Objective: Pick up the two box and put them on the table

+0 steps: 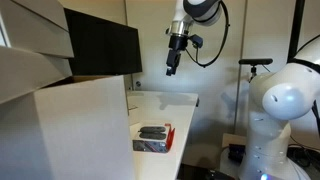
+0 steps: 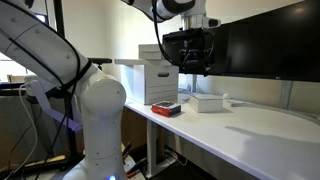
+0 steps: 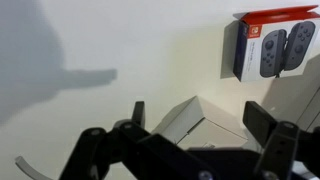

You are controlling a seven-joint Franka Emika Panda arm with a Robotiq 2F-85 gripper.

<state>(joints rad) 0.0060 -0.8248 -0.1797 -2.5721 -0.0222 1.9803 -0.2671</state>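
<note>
Step in hand, as judged: approach to the first pick; nothing is lifted.

Wrist view, from the left:
- The counter (image 3: 60,130) is smooth, matt white and crossed by a shadow.
- The gripper (image 3: 194,110) hangs above it, fingers (image 3: 136,112) spread wide and empty.
- Below and between the fingers lies the white box (image 3: 195,122), down-left of the red-edged package (image 3: 272,45). It is flat, rectangular, plain card with sharp corners.
- Whether a second box lies under or beside it cannot be told.
- The package is glossy printed card showing dark controllers.

In an exterior view the box (image 2: 207,102) rests on the counter just right of the package (image 2: 166,108).

Next move, as judged: descend straight, set the fingers astride the box's narrow sides and close gently, since thin card may dent.
</note>
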